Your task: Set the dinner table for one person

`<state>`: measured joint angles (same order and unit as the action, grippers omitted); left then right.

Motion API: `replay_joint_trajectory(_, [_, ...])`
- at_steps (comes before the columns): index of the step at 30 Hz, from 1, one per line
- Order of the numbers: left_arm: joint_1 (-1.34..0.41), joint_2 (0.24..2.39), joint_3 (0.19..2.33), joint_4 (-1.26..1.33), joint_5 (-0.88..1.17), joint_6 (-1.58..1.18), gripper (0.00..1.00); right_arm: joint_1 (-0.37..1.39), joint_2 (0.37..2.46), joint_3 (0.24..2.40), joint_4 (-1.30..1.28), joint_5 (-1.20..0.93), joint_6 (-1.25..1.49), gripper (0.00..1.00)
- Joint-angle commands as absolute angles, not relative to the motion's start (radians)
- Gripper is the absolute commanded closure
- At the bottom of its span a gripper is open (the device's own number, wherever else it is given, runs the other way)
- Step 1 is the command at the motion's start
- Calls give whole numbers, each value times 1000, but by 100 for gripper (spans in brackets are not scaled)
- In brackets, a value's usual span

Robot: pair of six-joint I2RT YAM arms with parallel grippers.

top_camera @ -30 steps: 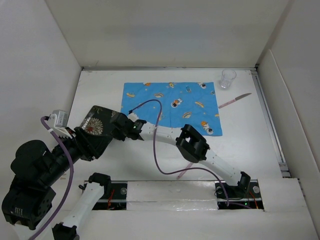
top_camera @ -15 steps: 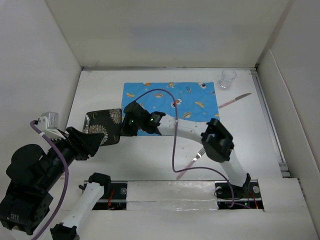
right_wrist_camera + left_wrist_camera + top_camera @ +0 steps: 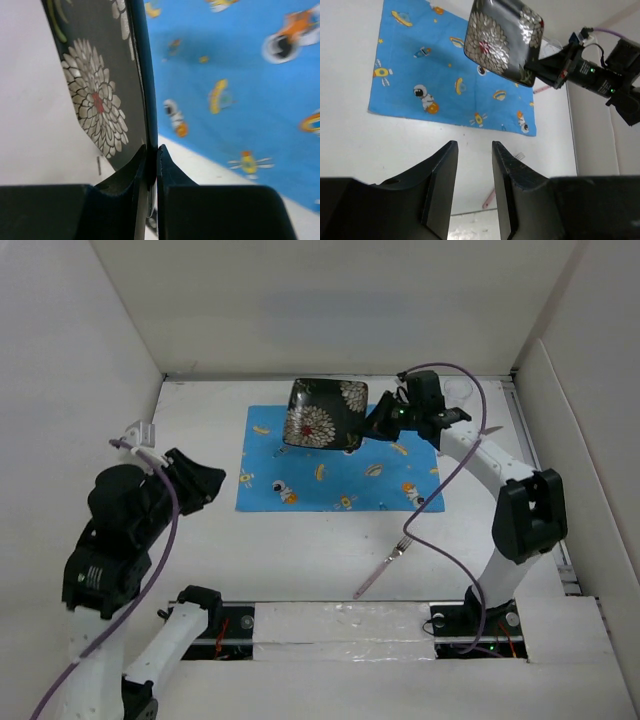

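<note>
A black square plate [image 3: 322, 414] with a white flower print hangs tilted over the far edge of the blue cartoon placemat [image 3: 340, 475]. My right gripper [image 3: 362, 432] is shut on the plate's right rim. In the right wrist view its jaws [image 3: 152, 148] pinch the thin rim of the plate [image 3: 95, 95] edge-on. My left gripper [image 3: 215, 478] stands open and empty over the white dinner table [image 3: 300, 550], left of the mat. The left wrist view looks between that gripper's fingertips [image 3: 473, 146] toward the plate [image 3: 502, 40] and the mat [image 3: 435, 75].
A fork [image 3: 385, 565] with a pink handle lies on the table in front of the mat. The pink knife handle [image 3: 540, 89] shows right of the mat, partly behind the right arm. White walls close in the table on three sides.
The right gripper has carried the plate from the table's left side up and right over the placemat. The left arm let go, moved toward the far side, and its jaws narrowed.
</note>
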<state>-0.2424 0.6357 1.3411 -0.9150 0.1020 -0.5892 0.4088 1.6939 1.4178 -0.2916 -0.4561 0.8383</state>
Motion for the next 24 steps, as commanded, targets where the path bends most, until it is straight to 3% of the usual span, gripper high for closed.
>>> replay_joint_trajectory(1, [-249, 782, 1292, -699, 58, -574, 70, 376, 1747, 1451, -220, -744, 718, 100])
replay_joint_trajectory(9, [-249, 959, 1147, -514, -29, -535, 70, 235, 1910, 1523, -218, -848, 683, 100])
replay_joint_trajectory(18, [-249, 989, 1089, -465, 29, -431, 67, 265, 1966, 1465, -115, -752, 744, 100])
replay_joint_trajectory(24, [-308, 1006, 1075, -463, 14, -423, 66, 287, 2049, 1577, -248, -715, 684, 100])
